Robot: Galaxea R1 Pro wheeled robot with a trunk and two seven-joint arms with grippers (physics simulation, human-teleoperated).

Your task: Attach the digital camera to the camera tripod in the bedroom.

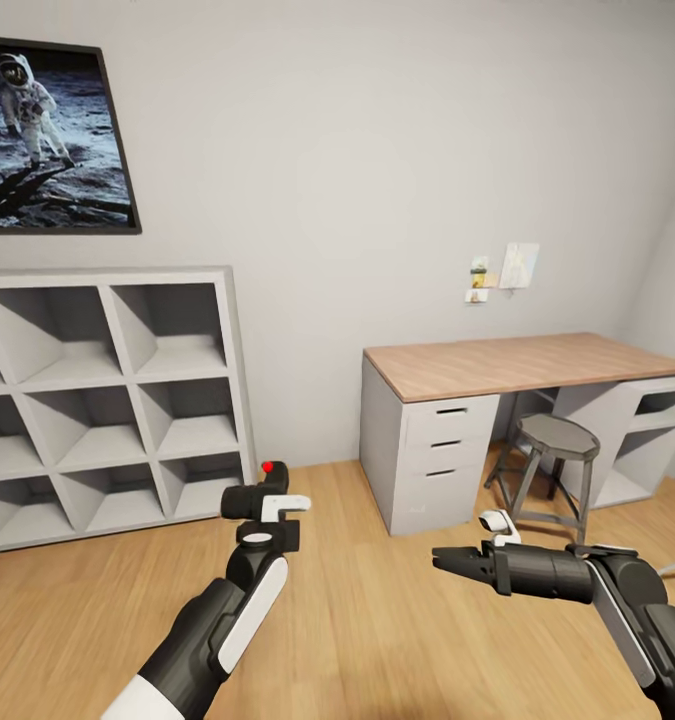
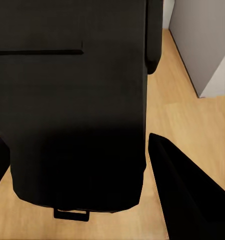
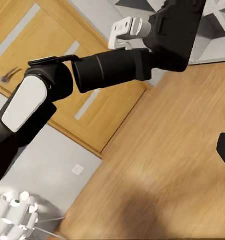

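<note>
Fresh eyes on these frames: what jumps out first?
The digital camera with its red dot, held up in the left gripper over the wood floor, catches the eye first; in the left wrist view its black body sits between the fingers. Next, the astronaut picture high on the wall above the grey cube shelf. To the right, a wood-topped white desk has a grey stool under it.

Light wood floor (image 1: 377, 620) carries a grey cube shelf (image 1: 107, 400), a wood-topped white desk (image 1: 497, 365), and a grey stool (image 1: 552, 465), apparently tucked partly beneath it
</note>
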